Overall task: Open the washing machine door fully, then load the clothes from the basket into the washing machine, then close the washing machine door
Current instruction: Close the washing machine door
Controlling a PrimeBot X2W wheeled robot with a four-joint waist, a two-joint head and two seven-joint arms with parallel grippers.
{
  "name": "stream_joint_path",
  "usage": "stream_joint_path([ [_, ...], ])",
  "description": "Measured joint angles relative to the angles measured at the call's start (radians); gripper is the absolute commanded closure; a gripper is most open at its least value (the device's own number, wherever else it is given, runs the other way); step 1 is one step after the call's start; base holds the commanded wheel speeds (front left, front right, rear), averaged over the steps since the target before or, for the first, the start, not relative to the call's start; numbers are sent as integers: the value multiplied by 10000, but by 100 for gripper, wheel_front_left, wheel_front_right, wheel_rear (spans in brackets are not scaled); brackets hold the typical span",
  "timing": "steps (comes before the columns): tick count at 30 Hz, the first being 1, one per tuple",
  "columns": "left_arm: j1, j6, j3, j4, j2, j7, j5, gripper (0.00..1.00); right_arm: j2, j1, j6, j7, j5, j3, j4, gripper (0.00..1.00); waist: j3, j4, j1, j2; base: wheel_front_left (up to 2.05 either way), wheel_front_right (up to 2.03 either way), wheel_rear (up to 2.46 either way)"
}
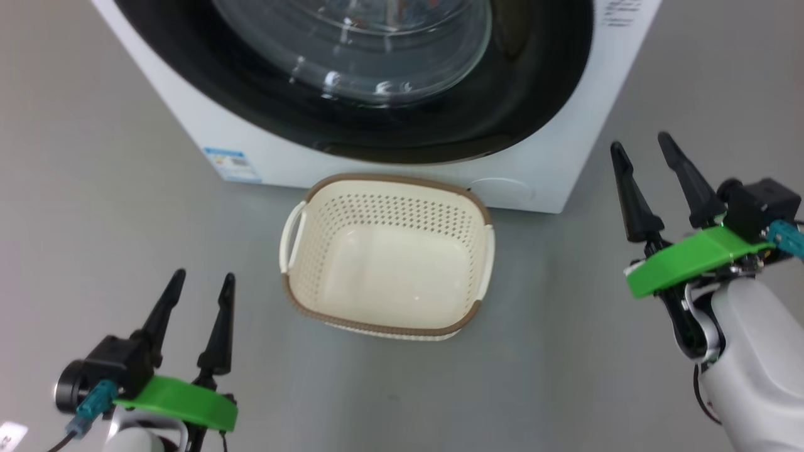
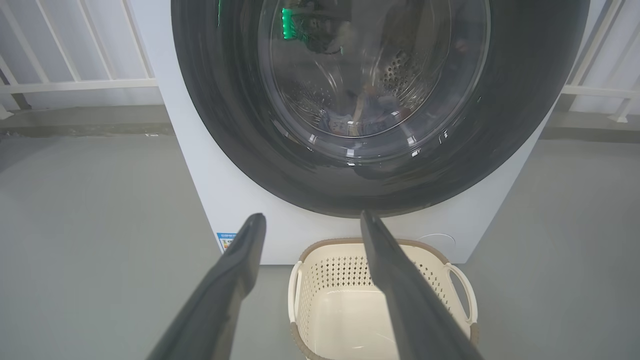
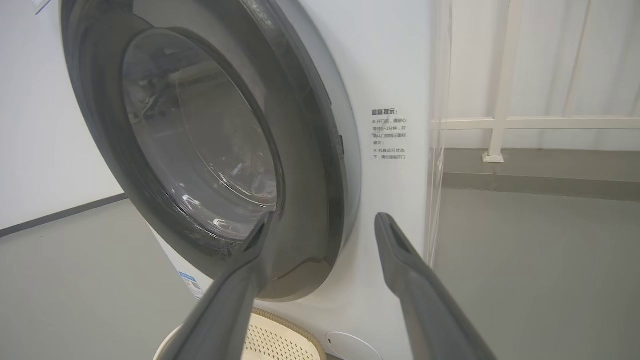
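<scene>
Right gripper [image 1: 639,141] stands spread wide, holding nothing, off the right front corner of the washing machine [image 1: 276,150], whose washing machine door [image 1: 534,94] lies closed, apart from its fingers. Left gripper [image 1: 206,274] gapes equally, nothing held; the basket [image 1: 389,179] sits on the floor between them.

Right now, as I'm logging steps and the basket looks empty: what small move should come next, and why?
Probably draw the right gripper back from the washing machine door: the basket is empty, clothes show behind the glass, the door looks shut, and that gripper stands open, holding nothing.
</scene>
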Motion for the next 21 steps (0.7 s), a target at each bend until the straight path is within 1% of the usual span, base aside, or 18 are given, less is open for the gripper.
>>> stream_joint_path([
  [9,795,0,604,174,240,0,82,0,109,1336,-2,0,10,-399,-65,0,-869,-965,0,0,0,0,0],
  [10,795,0,604,174,240,0,82,0,109,1336,-2,0,10,-399,-65,0,-869,-965,0,0,0,0,0],
  [21,1308,0,1363,192,309,0,171,0,148,2486,-2,0,6,-842,-276,0,-1662,-1988,0,0,0,0,0],
])
